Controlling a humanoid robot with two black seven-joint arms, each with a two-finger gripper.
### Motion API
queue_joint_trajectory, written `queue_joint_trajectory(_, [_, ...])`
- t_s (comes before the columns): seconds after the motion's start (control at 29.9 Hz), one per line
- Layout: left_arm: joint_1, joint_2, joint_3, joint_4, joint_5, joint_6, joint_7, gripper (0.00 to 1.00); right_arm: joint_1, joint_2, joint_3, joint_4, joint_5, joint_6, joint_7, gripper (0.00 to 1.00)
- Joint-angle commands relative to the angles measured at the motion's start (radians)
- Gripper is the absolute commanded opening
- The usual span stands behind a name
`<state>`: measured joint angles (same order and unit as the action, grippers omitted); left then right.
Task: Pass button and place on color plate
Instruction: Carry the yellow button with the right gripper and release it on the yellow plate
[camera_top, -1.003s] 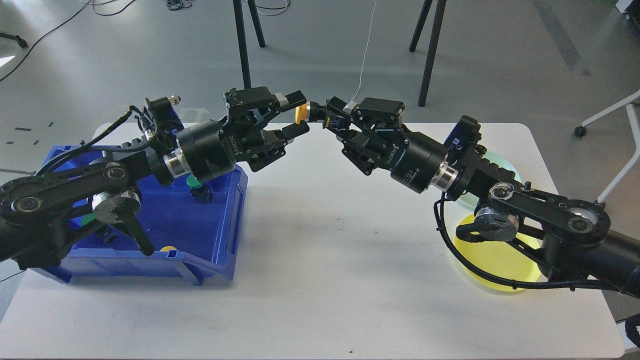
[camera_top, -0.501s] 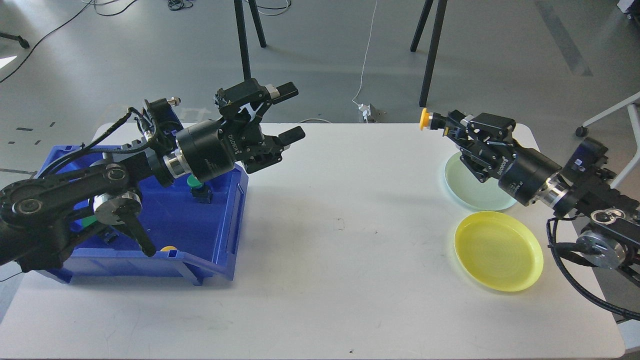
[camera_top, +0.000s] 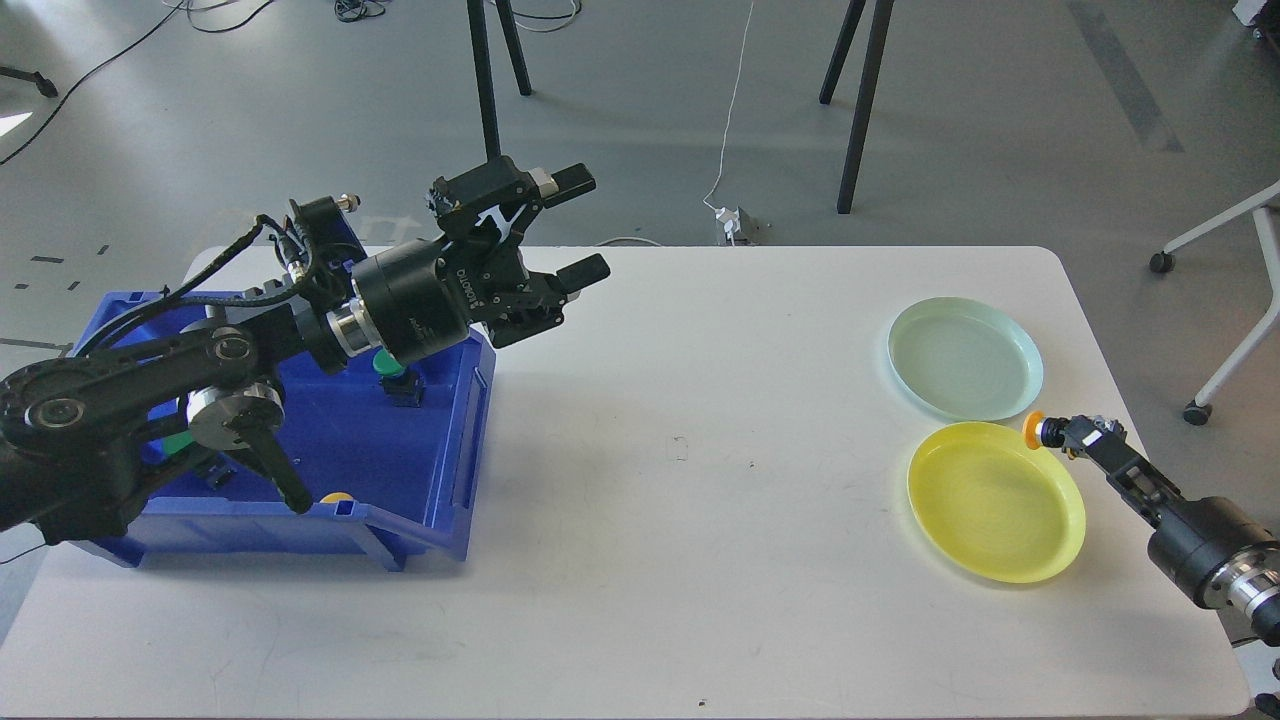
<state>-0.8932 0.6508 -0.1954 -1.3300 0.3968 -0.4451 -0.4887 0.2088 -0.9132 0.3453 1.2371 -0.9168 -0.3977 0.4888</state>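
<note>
My right gripper (camera_top: 1062, 436) is shut on a button with a yellow-orange cap (camera_top: 1033, 428) and holds it at the far right rim of the yellow plate (camera_top: 985, 500). A pale green plate (camera_top: 965, 358) lies just behind the yellow one. My left gripper (camera_top: 578, 225) is open and empty, raised above the table beside the blue bin (camera_top: 450, 470). In the bin a green-capped button (camera_top: 388, 368) stands near the right wall, and a yellow cap (camera_top: 337, 497) shows at the front edge.
The white table (camera_top: 660, 560) carries the bin at the left and the two plates at the right. Black stand legs (camera_top: 488, 80) and a white cable (camera_top: 735, 100) are on the floor behind. A chair base (camera_top: 1215, 300) stands at the far right.
The button passed from my left gripper to my right. My right arm has drawn back right and down with it, from mid-table to the yellow plate's rim. The left gripper has opened and stays put.
</note>
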Motion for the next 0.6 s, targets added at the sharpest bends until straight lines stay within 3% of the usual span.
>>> queue_joint_trajectory(0.0, [0.0, 0.0, 0.001, 0.002, -0.03, 0.0, 0.0, 0.95, 0.0, 0.01, -0.032, -0.01, -0.001, -0.018, 0.0, 0.1])
queue_joint_trajectory(0.23, [0.002, 0.0, 0.001, 0.008, -0.042, -0.003, 0.0, 0.96, 0.0, 0.092, -0.026, -0.087, 0.007, -0.023, 0.0, 0.38])
queue_joint_trajectory(0.57, [0.004, 0.0, 0.001, 0.008, -0.042, -0.006, 0.0, 0.97, 0.0, 0.103, -0.015, -0.077, 0.01, -0.023, 0.0, 0.56])
